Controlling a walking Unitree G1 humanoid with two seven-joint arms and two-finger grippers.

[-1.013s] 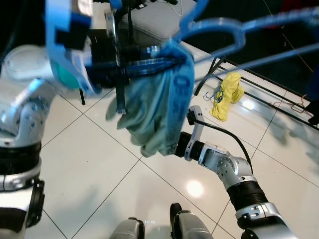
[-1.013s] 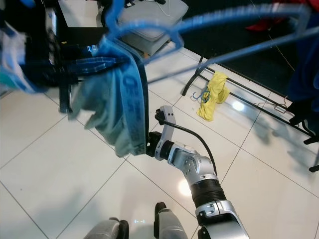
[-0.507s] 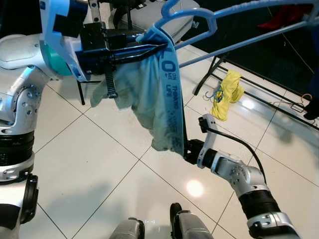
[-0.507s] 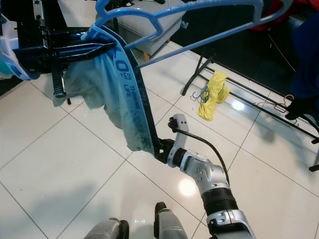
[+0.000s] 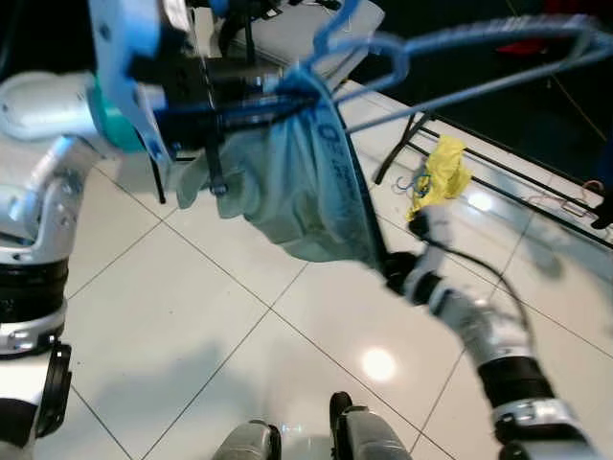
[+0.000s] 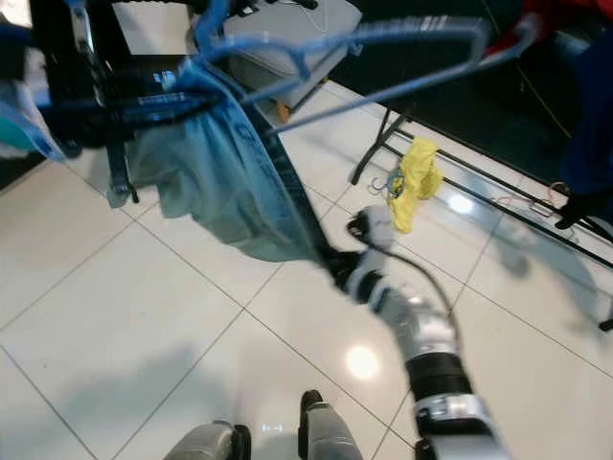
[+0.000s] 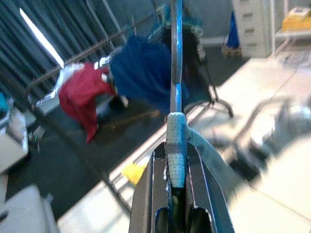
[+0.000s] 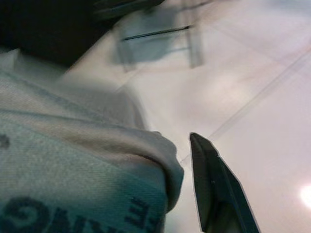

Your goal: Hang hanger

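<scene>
Nearest the camera, the robot's feet point(image 5: 297, 443) stand on white floor tiles point(image 5: 182, 335). Above them the right gripper point(image 5: 391, 275) reaches up to the lower edge of a pale green garment point(image 5: 297, 192) with a dark printed band; in the right wrist view one black finger point(image 8: 214, 194) lies just beside the cloth point(image 8: 73, 170), and whether the fingers pinch the fabric cannot be told through the blur. Higher on the robot's left, the left gripper point(image 5: 268, 101) is pressed together on the blue hanger point(image 5: 460, 48), which carries the garment; the left wrist view shows the hanger's bar point(image 7: 176, 73) clamped between the two fingers. Farther off, a yellow cloth point(image 5: 439, 177) lies on the floor by a black rack point(image 5: 498, 163), beyond which red point(image 7: 80, 99) and dark blue clothes point(image 7: 146, 73) hang.
</scene>
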